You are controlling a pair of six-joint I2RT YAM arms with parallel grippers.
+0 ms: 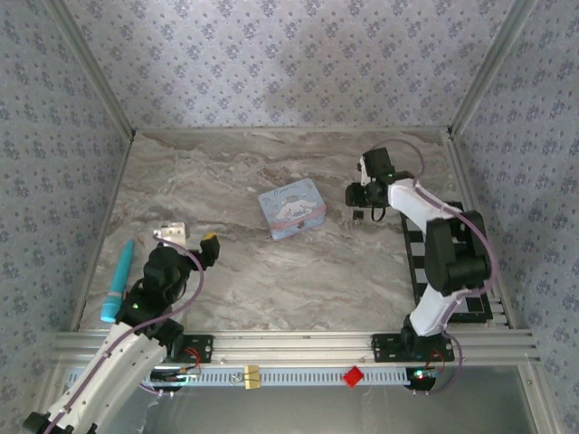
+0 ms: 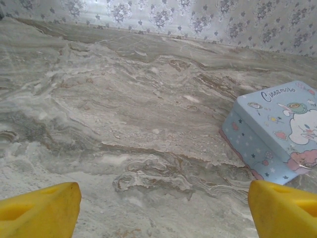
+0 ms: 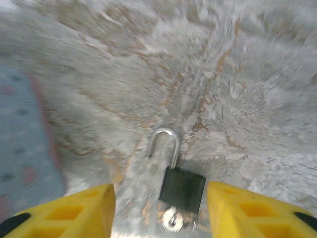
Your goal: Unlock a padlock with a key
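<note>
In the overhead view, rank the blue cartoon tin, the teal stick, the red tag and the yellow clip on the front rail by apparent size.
1. blue tin, most area.
2. teal stick, longer than the tin but thin.
3. red tag and yellow clip: both tiny, too alike to rank.

Left arm (image 1: 116,351) extends forward, left gripper (image 1: 190,238) jaws wide apart; right arm (image 1: 455,255) reaches forward and inward, right gripper (image 1: 366,215) pointing down, jaws parted.

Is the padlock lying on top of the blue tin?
No, the padlock lies on the marble table, beside the tin.
</note>
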